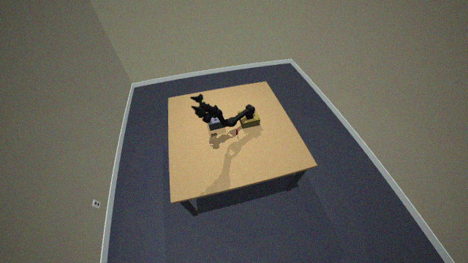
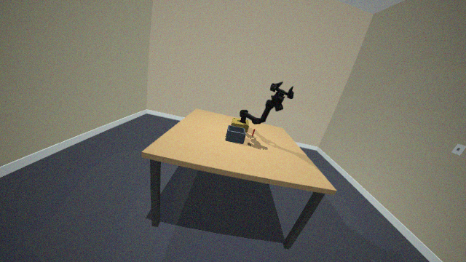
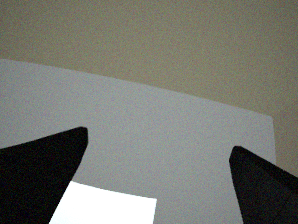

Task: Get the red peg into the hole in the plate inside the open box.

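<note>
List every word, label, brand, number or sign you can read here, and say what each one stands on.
None: no readable text in any view.
The yellow base block, the open box and the black arm show no legible marking; they are too small for fine print to be ruled out.

Beige walls (image 1: 256, 33) (image 2: 237, 51) (image 3: 175, 40) with a pale skirting (image 1: 116, 175) (image 2: 378, 201) rise from a dark blue-grey floor (image 1: 256, 230) (image 2: 102, 164), an outlet (image 1: 96, 204) (image 2: 459, 149) set low on one of them. A wooden table (image 1: 194, 168) (image 2: 204, 153) on dark legs stands over its shadow. In the wrist view, a bright white panel (image 3: 107, 205) shows against the grey ceiling (image 3: 160, 135) (image 2: 375, 4).
</note>
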Motion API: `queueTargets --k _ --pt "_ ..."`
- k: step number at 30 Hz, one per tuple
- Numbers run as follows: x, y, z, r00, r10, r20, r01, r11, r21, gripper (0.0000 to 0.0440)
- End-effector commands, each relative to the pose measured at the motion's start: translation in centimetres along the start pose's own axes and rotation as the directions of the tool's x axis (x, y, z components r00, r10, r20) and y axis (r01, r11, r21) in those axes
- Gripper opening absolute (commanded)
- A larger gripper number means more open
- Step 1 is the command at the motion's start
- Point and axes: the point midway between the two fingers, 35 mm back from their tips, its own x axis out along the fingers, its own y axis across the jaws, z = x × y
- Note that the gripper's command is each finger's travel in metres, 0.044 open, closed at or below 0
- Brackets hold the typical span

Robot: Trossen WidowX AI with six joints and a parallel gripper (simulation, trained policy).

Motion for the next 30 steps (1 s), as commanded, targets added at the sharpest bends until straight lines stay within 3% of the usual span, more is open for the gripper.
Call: queueTargets --k 1,4,15,30 --pt "0.0 -0.1 -1.0 1.0 -0.002 -0.025 0.003 1.0 0.011 0.0417" --pt "-0.2 -0.4 -4.5 0.994 0.0 -0.11 0.007 0.998 0.064 0.044" --pt "-2.8 -1.1 -16.2 0.93 0.044 -0.364 0.081 0.944 0.319 0.044" --pt "-9.0 2.4 -29.5 0.767 0.228 -0.599 0.251 0.753 0.608 0.044"
